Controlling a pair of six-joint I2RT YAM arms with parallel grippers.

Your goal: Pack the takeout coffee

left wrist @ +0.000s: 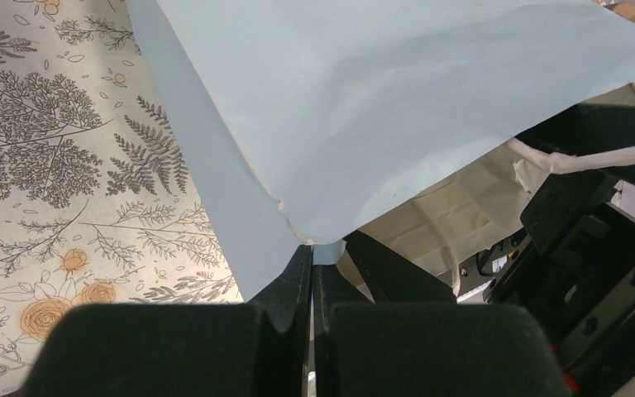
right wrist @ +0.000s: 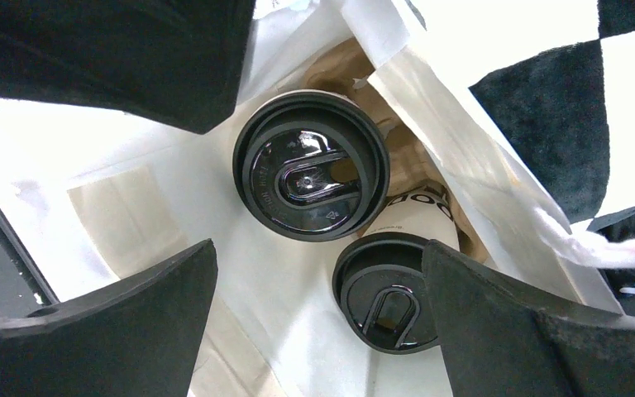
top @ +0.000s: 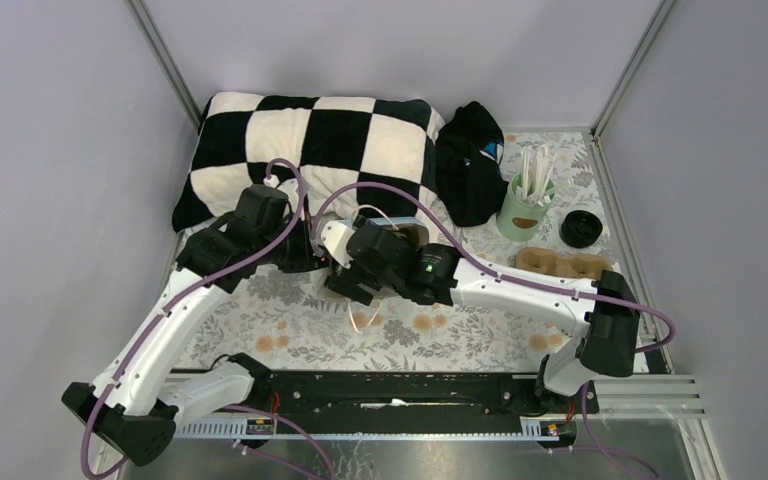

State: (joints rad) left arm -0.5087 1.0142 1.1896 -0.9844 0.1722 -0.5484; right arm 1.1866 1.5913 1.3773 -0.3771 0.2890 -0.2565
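Your left tool (left wrist: pixel 312 273) is pinched shut on the rim of the paper bag (left wrist: pixel 380 99) and your right tool (right wrist: pixel 314 248) hangs spread wide and empty over the takeout coffee (right wrist: pixel 310 165) standing inside that bag: lift out carelessly and it may snag the handle (right wrist: pixel 579 240) or bag wall, toppling the cups.

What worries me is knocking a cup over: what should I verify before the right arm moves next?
1. Left gripper shut on the white bag at its edge: ok.
2. Right gripper open and empty: ok.
3. Upper cup and lower cup both lidded: ok.
4. Upper cup seated in the brown carrier: ok.
5. Lower cup upright: cannot tell; part of its side shows beside the lid.
6. Bag handle clear of the right fingers: cannot tell; it runs close to one.
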